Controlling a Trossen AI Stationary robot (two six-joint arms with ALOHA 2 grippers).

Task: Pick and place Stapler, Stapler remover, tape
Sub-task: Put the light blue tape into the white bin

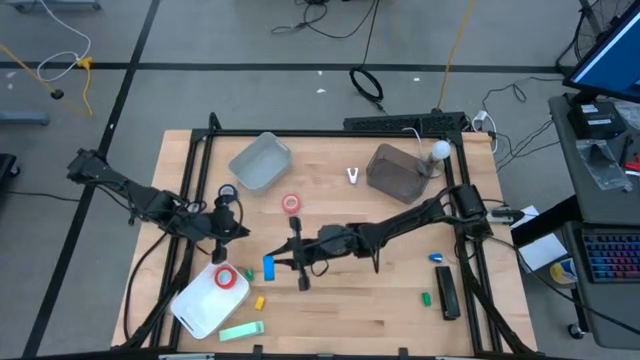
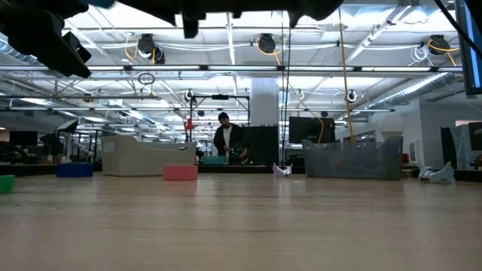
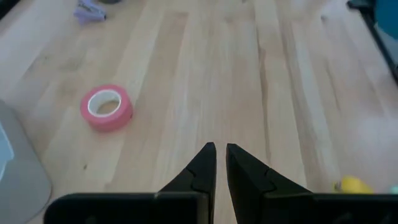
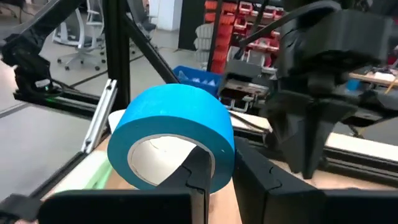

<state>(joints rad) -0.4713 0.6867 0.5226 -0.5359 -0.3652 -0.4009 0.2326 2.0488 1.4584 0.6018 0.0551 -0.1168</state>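
My right gripper is shut on a blue tape roll, held in the air just right of a white tray. A red tape roll lies flat in that tray. A pink-red tape roll lies flat on the wood. My left gripper hangs shut and empty above the table, left of that roll, and points down at a slant. The left gripper is at the table's left side. A black stapler lies near the right edge. A small pale stapler remover sits mid-far. My right gripper has one finger inside the blue roll's hollow core and the other outside, so the roll's wall is pinched between them. The fingers come in level from the table's right. The roll stands on edge, lifted clear of the table.
A translucent bin and a brown bin stand at the far side. Small green, yellow and blue items lie along the near half. A black frame borders the table. Bare wood spreads in the middle.
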